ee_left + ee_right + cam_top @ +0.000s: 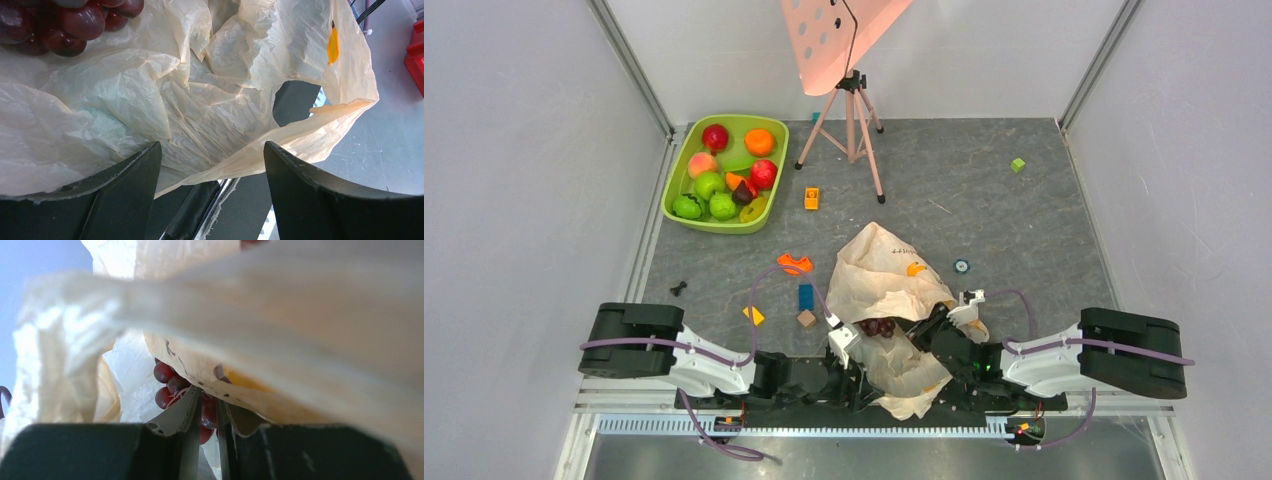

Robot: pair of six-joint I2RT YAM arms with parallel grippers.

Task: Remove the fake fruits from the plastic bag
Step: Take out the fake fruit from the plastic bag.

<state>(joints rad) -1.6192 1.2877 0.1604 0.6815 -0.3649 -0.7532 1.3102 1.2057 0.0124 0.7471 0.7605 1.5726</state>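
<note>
The plastic bag [879, 275] lies crumpled at the table's near middle, mouth toward the arms. A dark purple grape bunch [880, 327] sits in its opening. My right gripper [929, 325] reaches into the mouth. In the right wrist view its jaws [207, 397] stand almost together, with grapes [165, 372] filling the narrow gap and bag film [280, 315] draped over them. My left gripper [856, 352] is open. In the left wrist view [212, 145] the bag's lower edge [300, 130] runs between its spread fingers, with the grapes [65, 25] beyond, at top left.
A lime-green tub [724, 225] at the back left holds several fruits. A tripod [854, 120] stands behind the bag. An orange arc piece [794, 263], a blue block [806, 296], a tan block [806, 319] and a yellow piece [753, 315] lie left of the bag.
</note>
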